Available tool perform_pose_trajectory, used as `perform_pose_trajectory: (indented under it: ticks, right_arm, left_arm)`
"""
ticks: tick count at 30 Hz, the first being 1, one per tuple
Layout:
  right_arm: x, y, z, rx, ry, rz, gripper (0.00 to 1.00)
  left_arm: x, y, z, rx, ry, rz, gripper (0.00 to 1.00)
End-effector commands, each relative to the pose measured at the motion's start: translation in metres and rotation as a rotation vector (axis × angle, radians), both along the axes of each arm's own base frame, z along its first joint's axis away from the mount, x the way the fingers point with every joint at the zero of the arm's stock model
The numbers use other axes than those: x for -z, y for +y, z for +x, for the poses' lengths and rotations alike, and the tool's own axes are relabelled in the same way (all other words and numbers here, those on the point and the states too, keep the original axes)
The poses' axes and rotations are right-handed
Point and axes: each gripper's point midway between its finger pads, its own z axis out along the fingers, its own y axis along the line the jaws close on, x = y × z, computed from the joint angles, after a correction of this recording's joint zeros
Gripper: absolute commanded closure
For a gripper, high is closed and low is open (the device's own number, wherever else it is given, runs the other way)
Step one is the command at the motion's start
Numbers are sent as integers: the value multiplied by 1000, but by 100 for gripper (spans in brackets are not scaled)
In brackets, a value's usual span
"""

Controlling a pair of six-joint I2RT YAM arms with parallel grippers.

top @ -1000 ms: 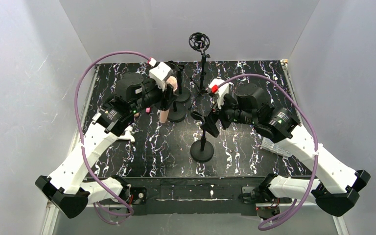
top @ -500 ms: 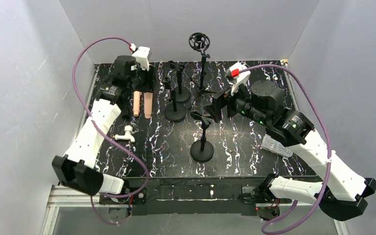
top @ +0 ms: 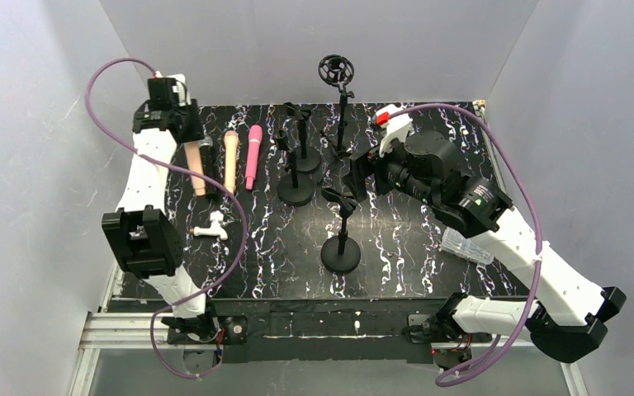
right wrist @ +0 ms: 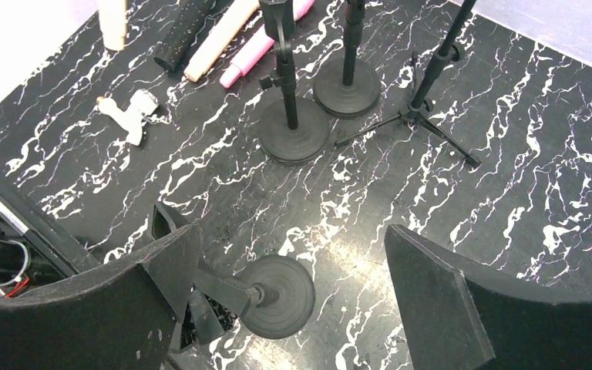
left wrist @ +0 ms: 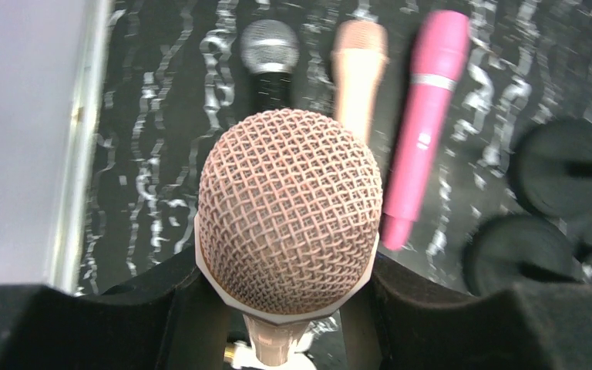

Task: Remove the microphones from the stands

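My left gripper (left wrist: 289, 308) is shut on a peach microphone (left wrist: 288, 208), whose mesh head fills the gap between the black fingers (left wrist: 123, 308). From above, that gripper (top: 188, 142) is at the table's far left corner, and the microphone (top: 196, 172) hangs from it over the table. It is away from the stands. My right gripper (right wrist: 293, 285) is open above the front stand (right wrist: 277, 297), whose clip is below and clear of the left finger. In the top view the right gripper (top: 355, 177) hovers just behind that stand (top: 341, 239).
A black microphone (left wrist: 270, 50), a peach one (left wrist: 358, 62) and a pink one (left wrist: 424, 116) lie side by side on the marbled table. Two more round-base stands (top: 298, 177) and a tripod stand (top: 336, 70) stand behind. A white fitting (top: 210, 227) and a clear bag (top: 466, 246) lie nearby.
The left arm has swung from the middle stands to the far left corner, carrying the peach microphone. The right gripper has drawn back from the front stand and stays open.
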Motion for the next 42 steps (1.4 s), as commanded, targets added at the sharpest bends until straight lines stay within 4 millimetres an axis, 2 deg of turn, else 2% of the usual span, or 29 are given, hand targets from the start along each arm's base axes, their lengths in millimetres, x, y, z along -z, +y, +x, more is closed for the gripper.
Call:
perform_pose_trajectory:
  ticks: [1,7,13,18,27,32,39,42]
  right_arm:
    - [-16,1,3,13,-22,22,2]
    - [-8,4,7,10,-5,-12,2]
    - [-8,3,11,32,-16,-16,2]
    - [-7,5,13,34,-19,-17,2]
    - [-5,5,14,31,-28,-19,2]
    - [-3,6,14,25,-26,-18,2]
    - [-3,7,13,18,-24,-11,2]
    - [-2,7,12,16,-22,-10,2]
  left_arm:
    - [4,51,5,-123,43,9,100]
    - [43,79,28,-164,150,3,100]
    - [93,84,43,-173,244,-83,100]
    - [127,87,45,-197,315,-93,100]
    - [168,99,42,-246,401,-55,100]
    - [186,104,40,-269,436,-51,81]
    - [199,106,38,-282,462,-45,54]
    - [202,107,36,-283,469,-49,49]
